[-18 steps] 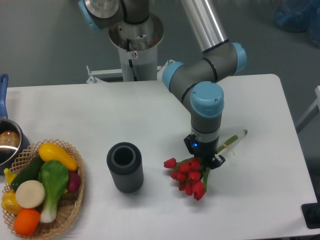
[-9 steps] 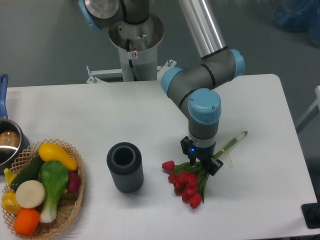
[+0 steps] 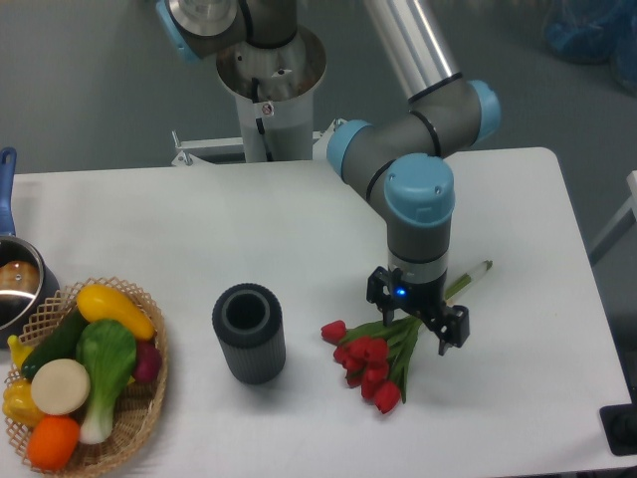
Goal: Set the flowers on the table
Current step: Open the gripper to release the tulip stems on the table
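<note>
Claw [image 3: 418,317] spread over flowers [image 3: 370,362] | table [image 3: 518,398] edge well apart

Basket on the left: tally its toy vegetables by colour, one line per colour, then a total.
In the wicker basket, as far as visible; some may be hidden beneath:
Yellow: 2, a squash and a piece at the left edge
Green: 2, a bok choy and a dark cucumber
Orange: 1
Cream: 1, a round piece
Purple: 1
Total: 7
</note>
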You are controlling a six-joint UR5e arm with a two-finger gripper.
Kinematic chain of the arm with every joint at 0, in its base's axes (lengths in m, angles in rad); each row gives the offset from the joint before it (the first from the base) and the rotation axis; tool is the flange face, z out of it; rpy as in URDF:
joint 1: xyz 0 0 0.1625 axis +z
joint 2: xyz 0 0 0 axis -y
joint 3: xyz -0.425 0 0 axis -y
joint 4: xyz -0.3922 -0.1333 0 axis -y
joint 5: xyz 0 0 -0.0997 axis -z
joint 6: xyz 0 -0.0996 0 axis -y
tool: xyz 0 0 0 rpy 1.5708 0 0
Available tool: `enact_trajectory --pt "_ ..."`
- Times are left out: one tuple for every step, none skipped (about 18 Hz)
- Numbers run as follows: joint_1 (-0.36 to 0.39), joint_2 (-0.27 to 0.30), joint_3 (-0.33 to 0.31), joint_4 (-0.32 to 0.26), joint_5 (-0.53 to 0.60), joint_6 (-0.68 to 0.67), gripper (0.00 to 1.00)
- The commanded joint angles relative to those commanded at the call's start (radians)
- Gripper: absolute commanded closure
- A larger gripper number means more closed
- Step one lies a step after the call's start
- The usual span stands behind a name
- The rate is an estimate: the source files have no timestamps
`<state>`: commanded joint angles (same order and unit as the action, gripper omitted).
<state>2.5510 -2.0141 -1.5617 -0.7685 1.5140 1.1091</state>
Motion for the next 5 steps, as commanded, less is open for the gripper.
enact_trajectory --pt "0.0 0.002 0.006 0.0 0.0 0.001 0.0" --pt "0.0 0.002 0.006 0.0 0.0 0.001 0.0" --pt "0.0 0.008 0.006 0.0 0.0 0.005 0.0" --pt "0.002 0.014 0.006 0.0 0.0 0.008 0.0" --pt "0.002 0.015 0.006 0.0 0.0 0.008 0.0"
